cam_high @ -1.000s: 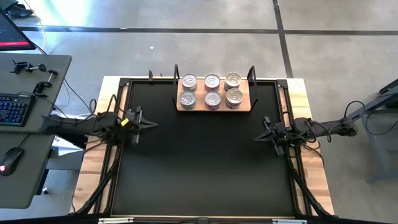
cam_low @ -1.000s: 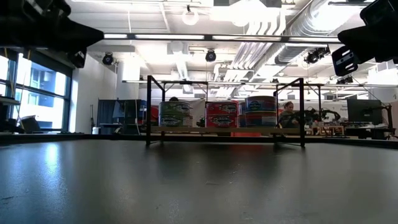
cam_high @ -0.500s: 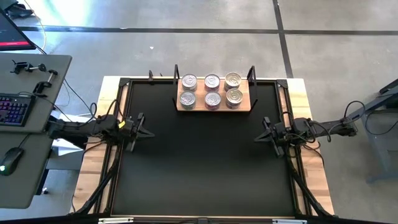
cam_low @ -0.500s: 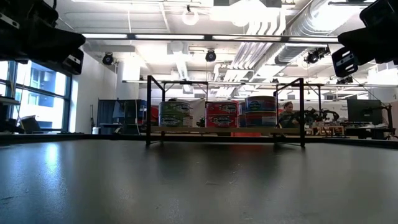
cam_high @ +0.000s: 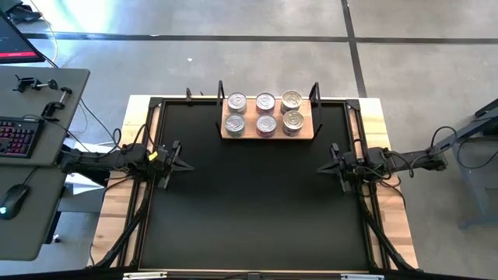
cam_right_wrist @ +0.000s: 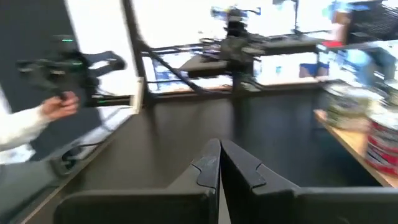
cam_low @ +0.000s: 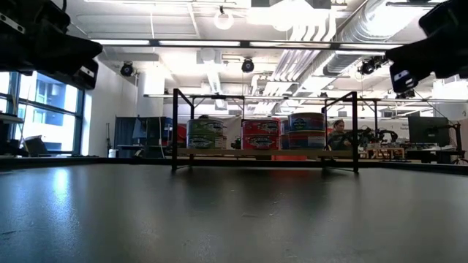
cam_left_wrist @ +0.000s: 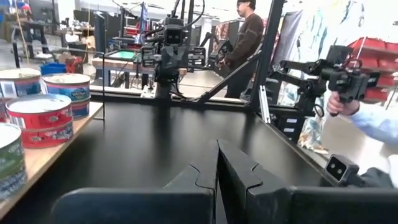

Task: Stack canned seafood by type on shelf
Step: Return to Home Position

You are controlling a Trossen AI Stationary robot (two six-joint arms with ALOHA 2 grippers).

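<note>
Both grippers, left (cam_left_wrist: 217,149) and right (cam_right_wrist: 219,148), hover clenched and empty at opposite sides of the table (cam_high: 249,210), well apart from the tins (cam_high: 265,123) grouped on the shelf (cam_high: 306,134) at its far edge. Such tins probably handle as rigid, fairly heavy and slick; grasp across the sidewall.

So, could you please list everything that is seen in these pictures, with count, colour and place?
canned seafood: six shiny tops seen from above, stacked; green, red, blue sides; on the shelf
shelf: one, light-brown, black posts; far middle of the table
table: one, black
keyboard: one, dark; on the grey desk beside the table
person: one, brown top; beyond the table
left tool: one, dark, shut; left table edge
right tool: one, dark, shut; right table edge
</note>
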